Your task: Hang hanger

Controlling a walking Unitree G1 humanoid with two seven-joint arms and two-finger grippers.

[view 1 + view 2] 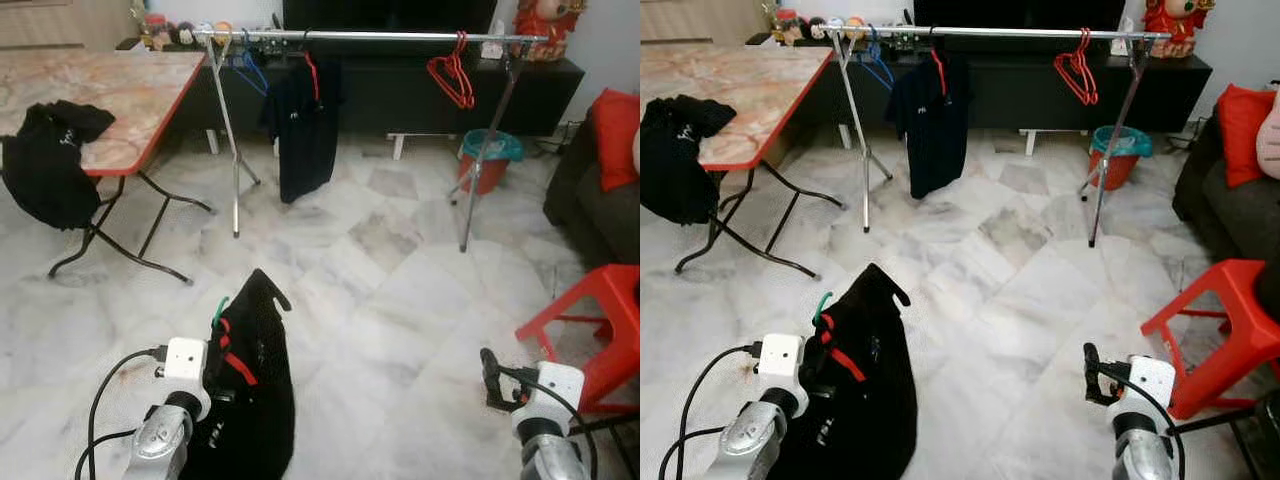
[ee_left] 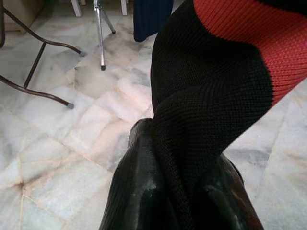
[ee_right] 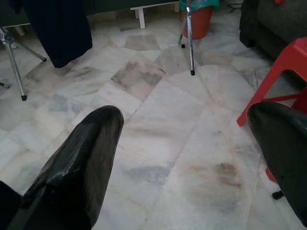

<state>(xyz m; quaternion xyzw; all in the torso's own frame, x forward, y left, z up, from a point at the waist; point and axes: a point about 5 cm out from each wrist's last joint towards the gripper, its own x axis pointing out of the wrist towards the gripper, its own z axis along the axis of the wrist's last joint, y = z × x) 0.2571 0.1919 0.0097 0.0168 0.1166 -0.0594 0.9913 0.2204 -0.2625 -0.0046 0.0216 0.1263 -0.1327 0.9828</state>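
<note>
Below the left gripper (image 2: 184, 191) hangs a black red-trimmed garment (image 1: 250, 390).

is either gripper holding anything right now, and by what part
The left gripper is shut on the black garment, pinching a fold of fabric near its red-striped collar. The right gripper is open, holding nothing.

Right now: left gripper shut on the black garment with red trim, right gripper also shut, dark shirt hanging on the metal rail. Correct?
Not quite. The right gripper is open: the right wrist view shows its fingers wide apart over bare floor. The left gripper is shut on the black garment with red trim, and the dark shirt hangs on the metal rail.
</note>
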